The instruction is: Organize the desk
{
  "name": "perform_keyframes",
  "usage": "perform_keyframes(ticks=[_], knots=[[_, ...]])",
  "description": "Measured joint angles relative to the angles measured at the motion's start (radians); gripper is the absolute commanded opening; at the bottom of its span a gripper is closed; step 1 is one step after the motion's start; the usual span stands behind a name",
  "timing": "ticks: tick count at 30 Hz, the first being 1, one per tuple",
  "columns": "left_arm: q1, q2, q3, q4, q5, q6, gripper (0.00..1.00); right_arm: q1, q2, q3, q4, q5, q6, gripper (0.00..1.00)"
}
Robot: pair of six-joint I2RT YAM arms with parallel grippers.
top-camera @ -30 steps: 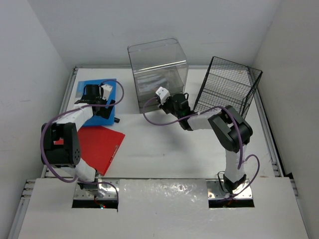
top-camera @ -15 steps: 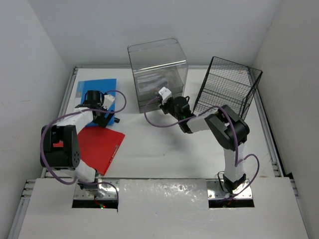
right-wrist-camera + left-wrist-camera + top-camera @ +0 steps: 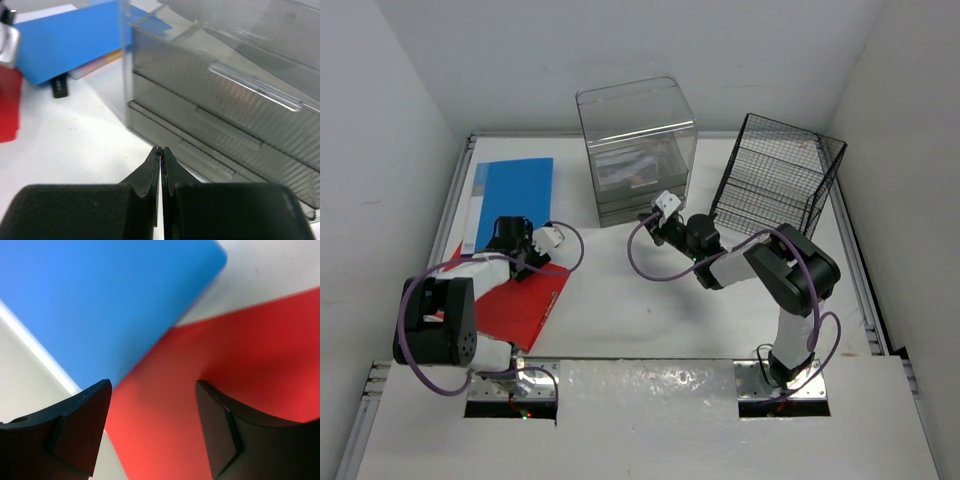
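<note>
The white desk [image 3: 650, 300] holds a blue folder [image 3: 515, 195] at the far left and a red folder [image 3: 525, 300] nearer the arms. My left gripper [image 3: 512, 243] is open and empty, low over the red folder's far edge. In the left wrist view it [image 3: 155, 430] straddles the red folder [image 3: 215, 355], with the blue folder [image 3: 100, 300] just beyond. My right gripper [image 3: 651, 218] is shut just in front of the clear drawer box [image 3: 638, 150]. In the right wrist view it [image 3: 160, 150] points at the box's lowest drawer [image 3: 200, 150], apart from it.
A black wire rack [image 3: 775, 175] stands tilted at the far right, beside the drawer box. A small black object [image 3: 60, 86] lies on the desk near the blue folder's [image 3: 70, 40] corner. Grey rails [image 3: 455, 190] edge the desk, with white walls close on both sides.
My left gripper has drawn back from over the blue folder to the red folder's far edge. My right gripper has pulled back from the drawer box, toward the arms and slightly right.
</note>
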Motion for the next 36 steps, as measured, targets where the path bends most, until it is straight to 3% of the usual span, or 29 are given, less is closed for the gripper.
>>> perform_keyframes(ticks=[1, 2, 4, 16, 19, 21, 25, 28, 36], knots=[[-0.009, -0.012, -0.018, 0.034, -0.006, 0.019, 0.70, 0.003, -0.008, -0.009, 0.003, -0.003, 0.000, 0.00], [-0.016, -0.020, -0.032, 0.064, 0.000, 0.031, 0.82, 0.008, -0.016, -0.018, 0.006, -0.009, 0.000, 0.00], [-0.031, -0.026, -0.047, 0.109, -0.002, 0.051, 0.90, 0.013, -0.029, -0.029, 0.009, -0.016, 0.000, 0.00], [-0.126, 0.043, -0.147, 0.483, -0.063, 0.084, 0.89, 0.015, -0.089, -0.086, 0.060, -0.021, 0.000, 0.00], [-0.126, 0.105, -0.148, 0.581, -0.087, 0.090, 0.75, 0.015, -0.101, -0.097, 0.059, -0.021, 0.001, 0.00], [-0.127, 0.135, -0.145, 0.617, -0.100, 0.087, 0.58, 0.015, -0.112, -0.102, 0.059, -0.021, 0.000, 0.00], [-0.130, 0.161, -0.137, 0.598, -0.096, 0.082, 0.37, 0.016, -0.142, -0.111, 0.059, -0.024, 0.000, 0.00], [-0.130, 0.161, -0.137, 0.550, -0.076, 0.071, 0.01, 0.024, -0.151, -0.111, 0.058, -0.024, 0.000, 0.00], [-0.130, 0.089, -0.137, 0.454, -0.067, 0.038, 0.00, 0.066, -0.150, -0.087, 0.000, -0.006, 0.084, 0.00]])
